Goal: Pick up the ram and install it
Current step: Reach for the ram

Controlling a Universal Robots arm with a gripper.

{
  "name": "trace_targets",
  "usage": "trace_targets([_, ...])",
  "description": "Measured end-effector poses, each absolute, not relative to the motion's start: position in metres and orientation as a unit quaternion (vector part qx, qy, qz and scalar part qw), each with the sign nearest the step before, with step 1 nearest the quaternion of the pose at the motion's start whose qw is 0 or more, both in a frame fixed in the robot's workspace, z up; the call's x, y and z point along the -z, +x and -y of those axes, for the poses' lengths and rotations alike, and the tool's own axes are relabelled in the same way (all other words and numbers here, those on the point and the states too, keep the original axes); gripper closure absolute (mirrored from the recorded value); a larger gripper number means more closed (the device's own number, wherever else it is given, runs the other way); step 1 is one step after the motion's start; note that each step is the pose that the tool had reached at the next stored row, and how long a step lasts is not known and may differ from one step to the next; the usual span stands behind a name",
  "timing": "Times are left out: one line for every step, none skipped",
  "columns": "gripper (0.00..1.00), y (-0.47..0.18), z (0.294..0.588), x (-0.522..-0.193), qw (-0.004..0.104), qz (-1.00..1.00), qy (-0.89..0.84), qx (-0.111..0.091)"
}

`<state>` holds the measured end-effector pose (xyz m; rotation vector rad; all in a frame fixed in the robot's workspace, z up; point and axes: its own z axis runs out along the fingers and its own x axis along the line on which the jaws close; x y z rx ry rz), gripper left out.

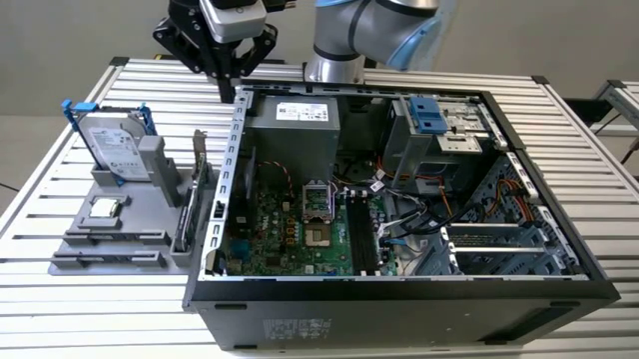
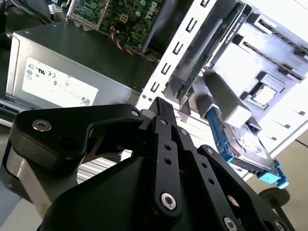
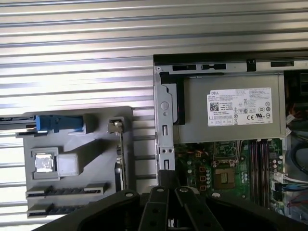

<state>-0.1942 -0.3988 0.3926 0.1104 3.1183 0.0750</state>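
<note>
**Hovering at the case's rear corner, ram well apart in its holder**

Starting at the exterior view's left, a grey holder [image 1: 70,243] sits on the slatted table [image 1: 150,82], to the side of the gripper [image 1: 229,91] and lower than it. The holder carries an upright hard drive [image 1: 112,146] in a blue frame and a processor [image 1: 108,209]. Farther from the gripper, two long dark strips sit in its slots.

I take the longer strip to be the ram [image 3: 67,189], standing on edge, though its blue board cannot be made out. It is well apart from the fingertips, off toward the exterior view's left and toward that camera. Its long axis runs across the exterior view, roughly square to the motherboard's black slots [image 1: 358,235].

Between the ram and the case, nearer the gripper, a dark card [image 1: 190,213] with a metal bracket stands on edge.

The gripper points straight down above the table, just outside the rear corner of the open case [image 1: 399,299]. Its fingers are closed together with nothing between them. The power supply [image 1: 295,131] lies just beside it on the exterior view's right, and the black slots are deeper inside the case.

The arm [image 1: 375,26] rises behind the case and reaches toward the exterior view's left, so the wrist is held high over the corner.
</note>
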Motion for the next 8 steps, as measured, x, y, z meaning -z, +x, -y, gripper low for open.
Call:
trace_targets([1.0, -0.1952, 0.3988, -0.3926, 0.01, -0.999, 0.035, -0.024])
trace_targets([1.0, -0.1961, 0.3988, -0.3926, 0.01, -0.999, 0.035, -0.024])
trace_targets([1.0, -0.197, 0.3988, -0.3926, 0.01, -0.999, 0.035, -0.024])
trace_targets([1.0, -0.1979, 0.3988, -0.3926, 0.01, -0.999, 0.035, -0.024])
trace_targets([1.0, -0.1987, 0.3988, -0.3926, 0.01, -0.999, 0.035, -0.024])
trace_targets([1.0, -0.1996, 0.3988, -0.3926, 0.01, -0.999, 0.035, -0.024])
trace_targets([1.0, -0.2004, 0.3988, -0.3926, 0.01, -0.999, 0.035, -0.024])
trace_targets([1.0, -0.2013, 0.3988, -0.3926, 0.01, -0.999, 0.035, -0.024])
